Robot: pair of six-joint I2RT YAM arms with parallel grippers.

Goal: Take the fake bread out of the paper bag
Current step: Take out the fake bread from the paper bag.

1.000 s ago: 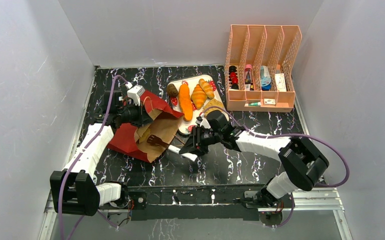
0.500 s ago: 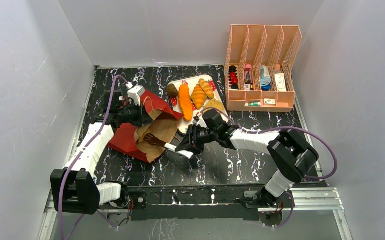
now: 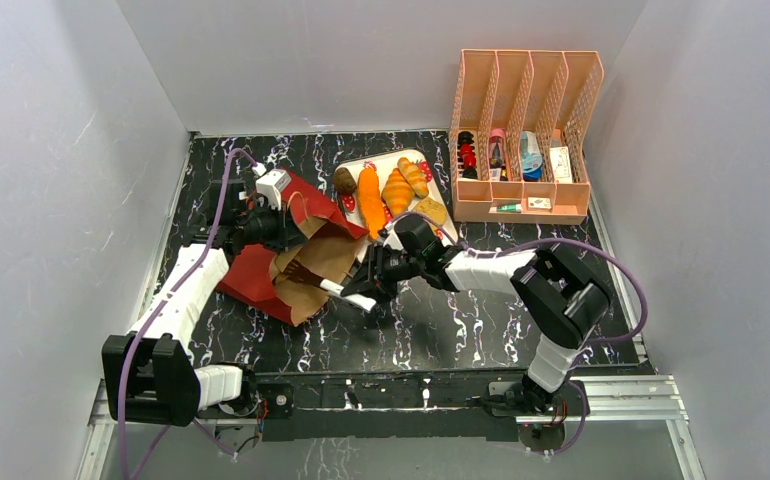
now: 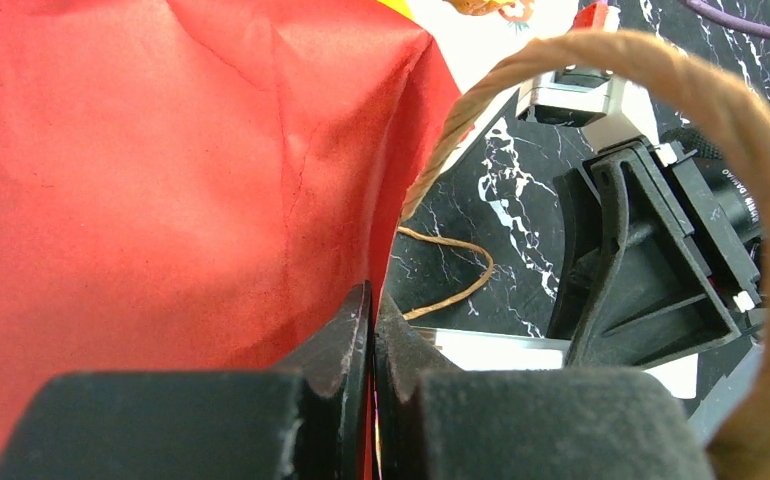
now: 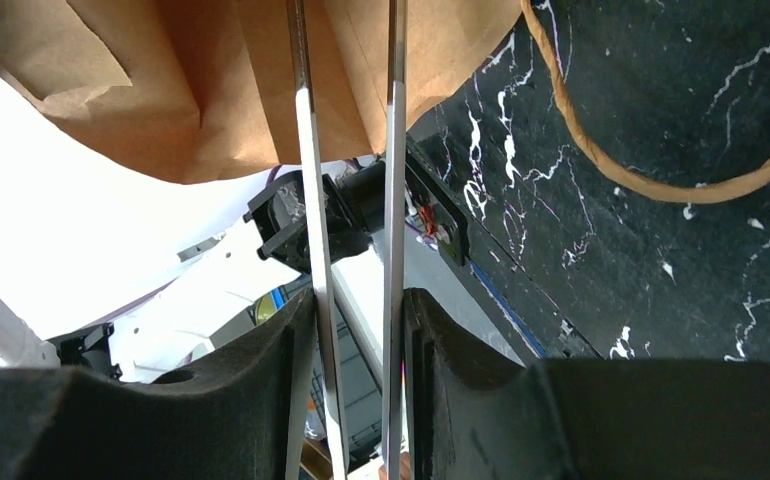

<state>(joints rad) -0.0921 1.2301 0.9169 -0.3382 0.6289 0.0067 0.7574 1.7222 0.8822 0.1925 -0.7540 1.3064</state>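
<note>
Steel tongs point(image 5: 394, 150) held in the right jaws pointed left into the paper bag point(image 3: 326, 255); left jaws pinched its wall.

red paper bag point(image 4: 161, 180) — twine handle point(image 4: 601, 55) alongside

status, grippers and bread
Left gripper shut on bag. Right gripper shut on tongs, tips at bag mouth. Some bread on tray; none visible in bag.
</note>
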